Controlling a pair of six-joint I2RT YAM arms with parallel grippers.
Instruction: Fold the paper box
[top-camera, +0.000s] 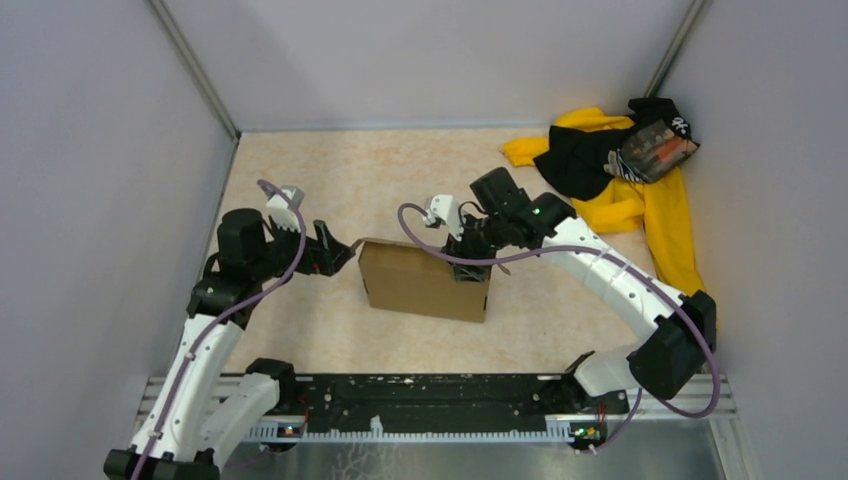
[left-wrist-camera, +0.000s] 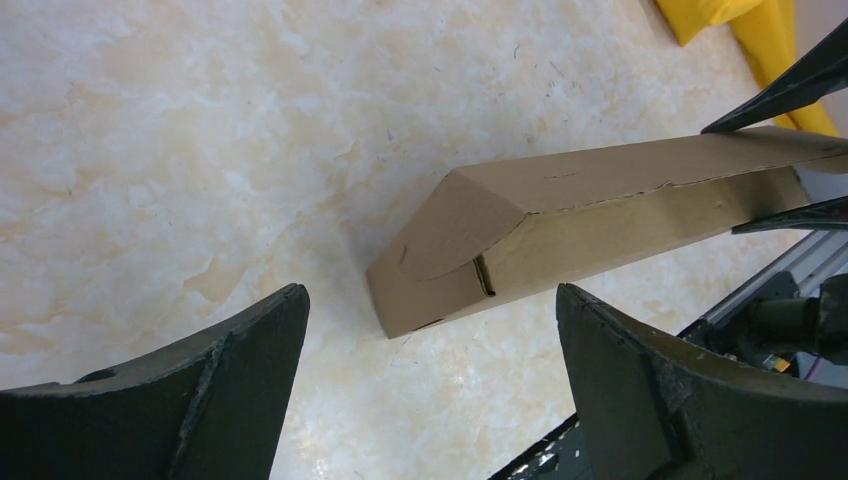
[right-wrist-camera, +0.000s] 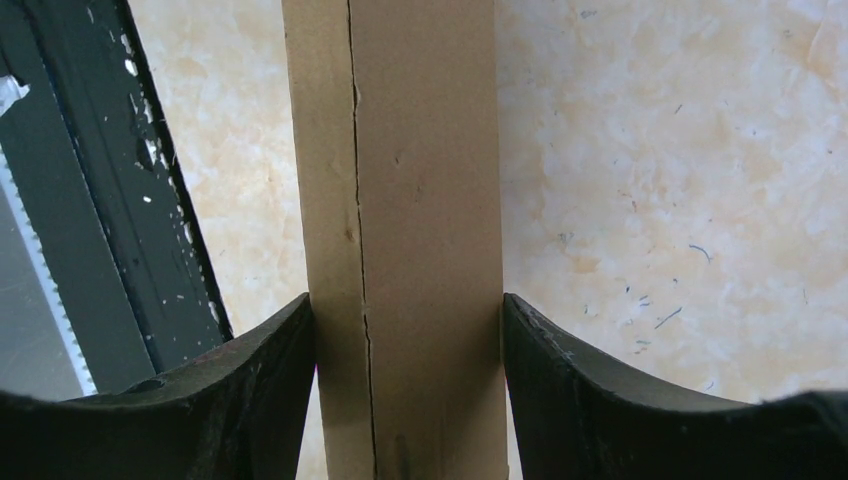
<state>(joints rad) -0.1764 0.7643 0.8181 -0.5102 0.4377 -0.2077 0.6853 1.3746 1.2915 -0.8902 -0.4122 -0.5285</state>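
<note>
Pale marbled bench fills an enclosure with plain grey walls on the left, far and right sides. A black rail runs along the near edge, where both arms are mounted.

A brown cardboard box stands near the middle of the bench. It is not fully shut and rests on one long edge, its broad face turned toward the rail. Its narrow top face shows a seam running lengthwise.

The right gripper comes down over the box's right end and grips it. In the right wrist view, its fingers press against both sides of the narrow top face.

The left gripper is just beside the box's upper left corner, spread wide and holding nothing. In the left wrist view, its fingers are clear of the cardboard, with the box's left end beyond the gap.

Bare bench lies beyond the box up to the far wall, and a narrower strip separates it from the rail. A yellow and black cloth pile fills the far right corner, well apart from the box.
</note>
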